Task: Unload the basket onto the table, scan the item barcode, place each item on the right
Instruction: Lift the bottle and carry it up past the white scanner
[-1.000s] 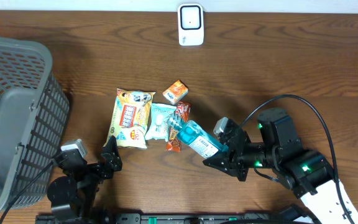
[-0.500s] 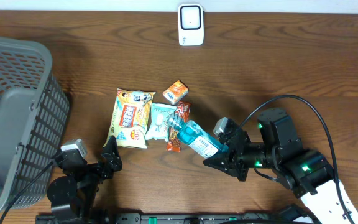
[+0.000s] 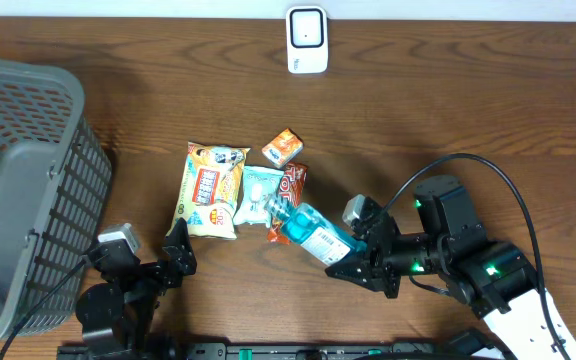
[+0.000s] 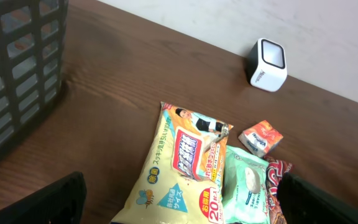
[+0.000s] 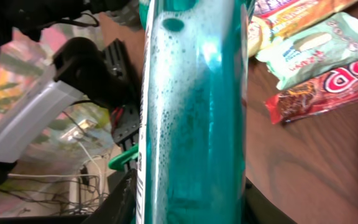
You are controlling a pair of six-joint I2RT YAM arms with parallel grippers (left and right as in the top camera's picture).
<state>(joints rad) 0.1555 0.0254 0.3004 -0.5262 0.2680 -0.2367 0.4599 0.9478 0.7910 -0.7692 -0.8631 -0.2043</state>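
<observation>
Clamping partway shut round the base of a blue bottle [image 3: 303,228], the right end effector [image 3: 353,245] holds it tilted beside the snack packets [image 3: 211,188] in the overhead view, well apart from the white scanner [image 3: 307,40] at the far edge of the worktop [image 3: 488,120], so the scan looks not yet done. From the left wrist, the left end effector [image 4: 179,186] gapes wide and empty above the packets; from the right wrist, the bottle's blue body fills the frame, no barcode showing

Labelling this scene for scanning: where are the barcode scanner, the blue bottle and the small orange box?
barcode scanner [image 3: 307,38], overhead view, on its front face.
blue bottle [image 3: 304,219], overhead view, on its body beside the label.
small orange box [image 4: 261,137], left wrist view, on its top face.
</observation>
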